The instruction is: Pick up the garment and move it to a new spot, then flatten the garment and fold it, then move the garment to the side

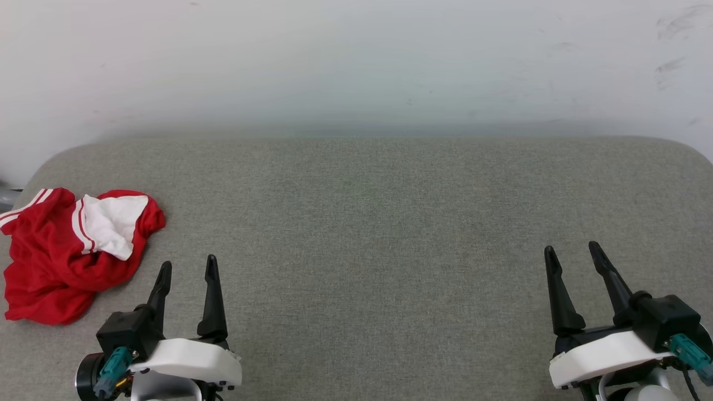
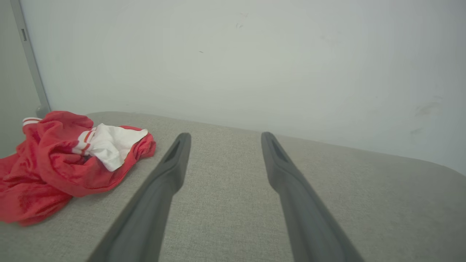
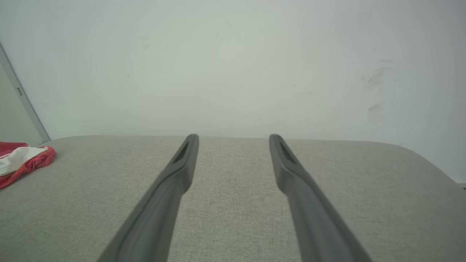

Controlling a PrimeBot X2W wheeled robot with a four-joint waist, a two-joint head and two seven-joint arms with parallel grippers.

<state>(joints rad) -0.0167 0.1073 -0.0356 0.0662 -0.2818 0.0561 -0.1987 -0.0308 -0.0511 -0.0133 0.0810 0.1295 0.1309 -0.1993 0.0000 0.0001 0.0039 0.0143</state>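
Two grippers stood at the bottom of the head view, each with two long dark fingers. The left gripper (image 1: 188,260), at the lower left, had its fingers spread wide apart with nothing between them, tips pointing up the frame. The right gripper (image 1: 571,246), at the lower right, was spread just as wide and held nothing either.

There was one garment: a crumpled red T-shirt with a white sleeve and red-and-white stripe trim (image 1: 61,262). It lay in a heap at the left edge of the head view, on the grey woven fabric surface with rounded corners (image 1: 367,223). It sat just up and left of the left gripper, close to it but not touching.

In the left wrist view the heap lay at the middle left, beside the nearer finger and clear of it. In the right wrist view a small part of it showed at the left edge, well apart from that gripper's fingers. A pale scuffed wall (image 1: 356,55) ran across the top of the frame.
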